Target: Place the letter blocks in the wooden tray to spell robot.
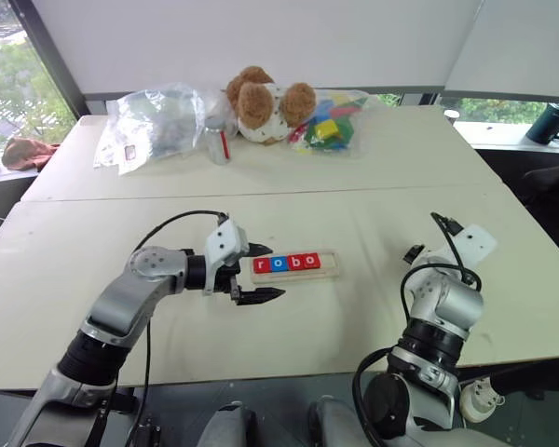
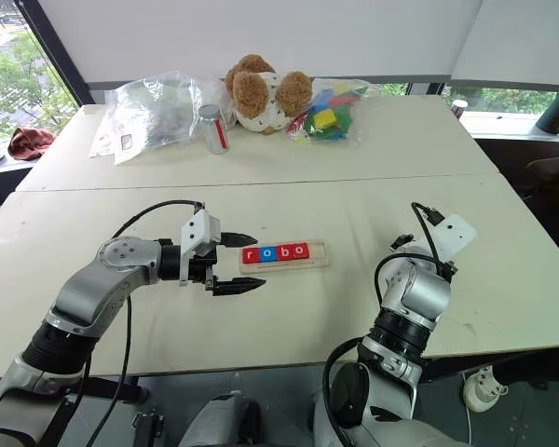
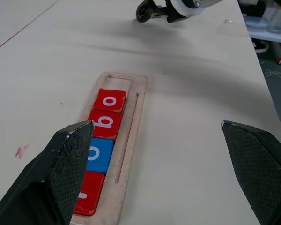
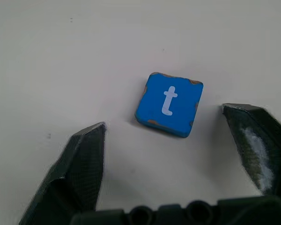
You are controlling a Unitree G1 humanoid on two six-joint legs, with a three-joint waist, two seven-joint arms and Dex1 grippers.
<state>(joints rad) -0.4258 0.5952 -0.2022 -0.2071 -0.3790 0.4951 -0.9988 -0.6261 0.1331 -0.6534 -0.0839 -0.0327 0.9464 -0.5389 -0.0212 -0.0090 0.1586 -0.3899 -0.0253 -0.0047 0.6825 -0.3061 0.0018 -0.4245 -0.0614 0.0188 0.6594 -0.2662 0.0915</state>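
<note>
The wooden tray [image 1: 330,264] lies mid-table with letter blocks in its groove: red r [image 1: 264,265], blue o [image 1: 279,264], red b [image 1: 295,262], red o [image 1: 310,261]. The tray's right end is bare. My left gripper [image 1: 276,271] is open at the tray's left end, one finger [image 3: 68,164] over the r and blue o, nothing held. In the right wrist view a blue t block [image 4: 168,104] lies flat on the table. My right gripper [image 4: 165,118] is open, its fingers [image 4: 84,159] to either side of the block and just short of it, not touching.
At the table's far side sit a teddy bear [image 1: 265,101], a clear plastic bag [image 1: 154,121], a bag of coloured toy blocks [image 1: 328,126] and a small can [image 1: 219,144]. A dark mug [image 1: 550,121] stands far right. My right arm [image 1: 443,307] is at the near right edge.
</note>
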